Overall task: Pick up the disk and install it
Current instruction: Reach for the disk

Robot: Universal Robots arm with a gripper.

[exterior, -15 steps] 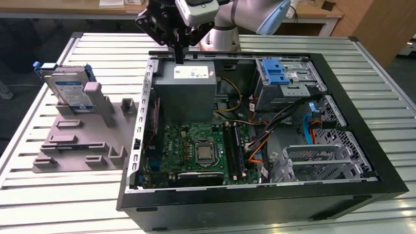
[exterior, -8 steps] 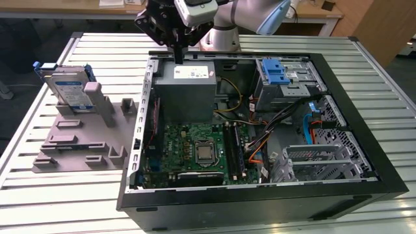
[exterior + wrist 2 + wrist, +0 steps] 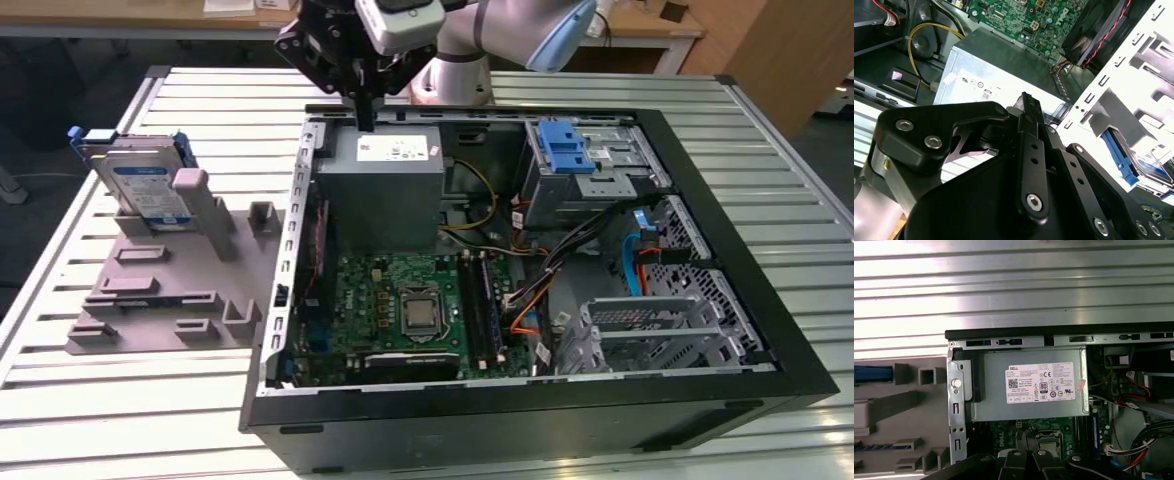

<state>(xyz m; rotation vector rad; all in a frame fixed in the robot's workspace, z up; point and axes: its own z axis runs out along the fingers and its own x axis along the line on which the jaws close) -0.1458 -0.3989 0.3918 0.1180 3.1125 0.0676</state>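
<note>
Flat silver disk [image 3: 138,185], blue-framed, stood on edge in a grey plastic rack [image 3: 150,300] on the exterior view's left of the black PC case [image 3: 534,405], long axis roughly upright. Gripper [image 3: 363,122] hung pinched closed, empty, over the case's grey metal box [image 3: 380,200].

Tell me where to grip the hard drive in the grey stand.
Likely best: pinch the blue-framed silver hard drive across its flat faces near the top edge, from above: it stands on edge, and the grey slotted stand holds its lower part.

A slatted metal table [image 3: 107,420] carries an open black computer case [image 3: 534,420] and, beside it, a grey fixture tray [image 3: 147,310].
</note>
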